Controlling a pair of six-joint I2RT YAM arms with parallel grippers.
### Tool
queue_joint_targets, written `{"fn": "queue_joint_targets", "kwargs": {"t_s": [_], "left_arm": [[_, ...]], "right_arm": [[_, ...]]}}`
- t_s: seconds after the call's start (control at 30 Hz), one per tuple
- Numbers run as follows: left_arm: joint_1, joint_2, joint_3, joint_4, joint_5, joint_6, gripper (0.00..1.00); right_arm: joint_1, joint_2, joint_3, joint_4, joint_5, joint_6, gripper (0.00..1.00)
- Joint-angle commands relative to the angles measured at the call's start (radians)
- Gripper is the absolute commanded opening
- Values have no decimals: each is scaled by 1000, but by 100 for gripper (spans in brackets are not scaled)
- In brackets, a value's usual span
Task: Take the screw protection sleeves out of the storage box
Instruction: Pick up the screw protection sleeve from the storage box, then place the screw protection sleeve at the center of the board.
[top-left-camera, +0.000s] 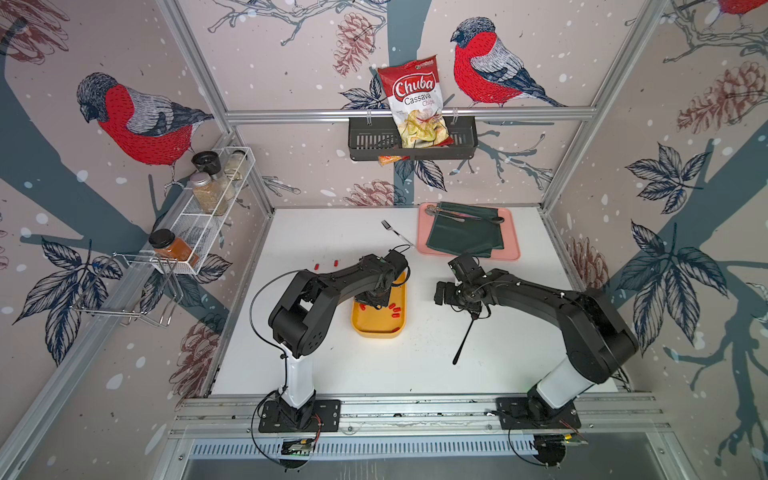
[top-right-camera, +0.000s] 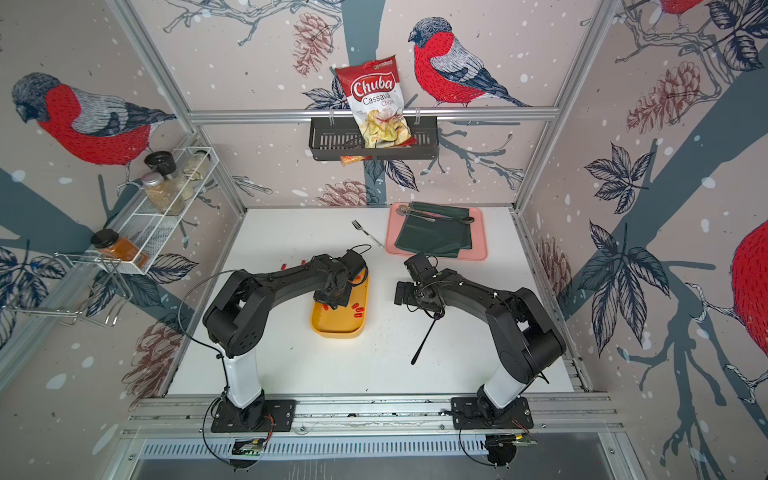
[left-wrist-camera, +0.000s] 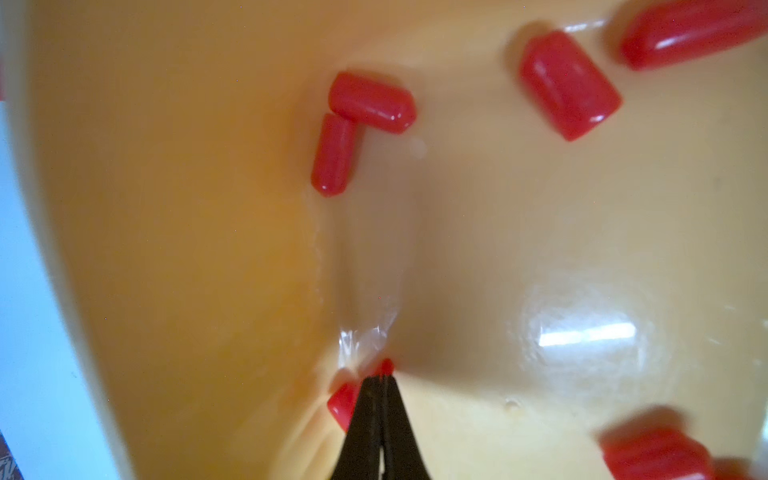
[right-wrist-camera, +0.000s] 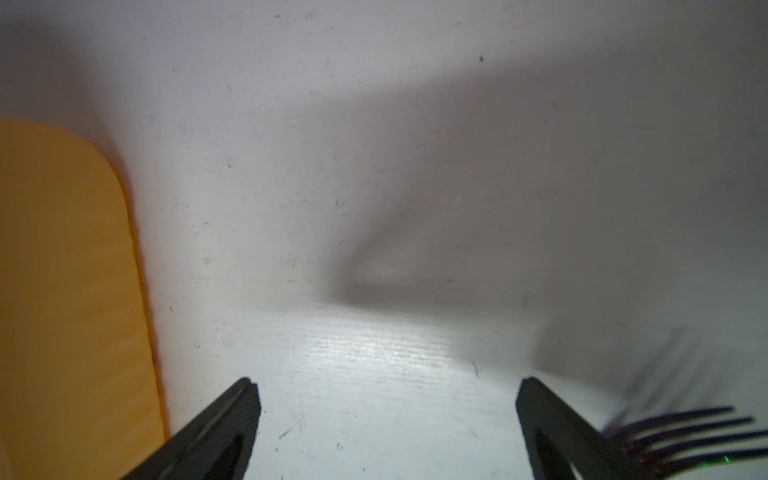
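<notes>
- Pinching one screw protection sleeve (left-wrist-camera: 343, 405) off-centre between shut left gripper (left-wrist-camera: 380, 380) tips, low in the storage box (left-wrist-camera: 166, 249).
- Risking it squirting out on lifting, grip looking thin.
- Crowding other sleeves (left-wrist-camera: 569, 83) lying loose nearby, risking a nudge.
- Holding right gripper (right-wrist-camera: 386, 395) spread wide over table (right-wrist-camera: 374, 166), right of box, beside black fork (right-wrist-camera: 685, 432).
- Counting two sleeves (top-left-camera: 316, 267) out, far left; finding nothing blocking the lift.

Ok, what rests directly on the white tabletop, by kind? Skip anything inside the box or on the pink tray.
Screw protection sleeves: 2
Forks: 2, the silver fork and the black fork
Storage box: 1
Pink tray: 1
Total: 6
</notes>
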Motion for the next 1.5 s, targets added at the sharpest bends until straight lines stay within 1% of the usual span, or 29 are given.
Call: {"fn": "queue_joint_targets", "kwargs": {"t_s": [0.0,0.1,0.23,0.3,0.4,0.47,0.53,0.6,0.7,0.77,0.83,0.93,1.03,1.2,1.47], "left_arm": [[2,8,9,-5,24,-1,2],[2,-3,15,-3,20,-9,0],[14,-35,52,-15,36,-23,1],[27,-49,80,-25,61,-30,1],[74,-80,107,-24,139,-48,1],[130,-107,112,-16,219,-61,1],[191,-140,116,-5,272,-59,2],[270,-155,132,-14,294,-38,3],[415,-143,159,-23,354,14,3],[502,-106,195,-32,353,60,2],[563,-49,238,-45,342,100,2],[623,42,309,-59,298,140,1],[645,121,376,-68,300,164,1],[650,212,428,-65,289,176,1],[650,224,436,-62,302,186,2]], "right_arm": [[3,1,-2,9,11,15,100],[6,-3,-7,10,13,17,100],[7,-9,-15,14,14,19,100],[8,-10,-17,12,14,19,100],[8,-11,-17,12,16,18,100],[9,-12,-14,8,18,16,100],[9,-11,-12,4,21,14,100],[8,-12,-12,-1,26,14,100],[9,-7,-12,0,26,14,100],[9,0,-10,1,24,19,100],[10,9,-6,2,22,22,100],[12,29,10,-8,25,22,100],[15,45,30,-21,27,20,100],[16,68,57,-37,31,18,100],[18,83,75,-43,34,19,100]]}}
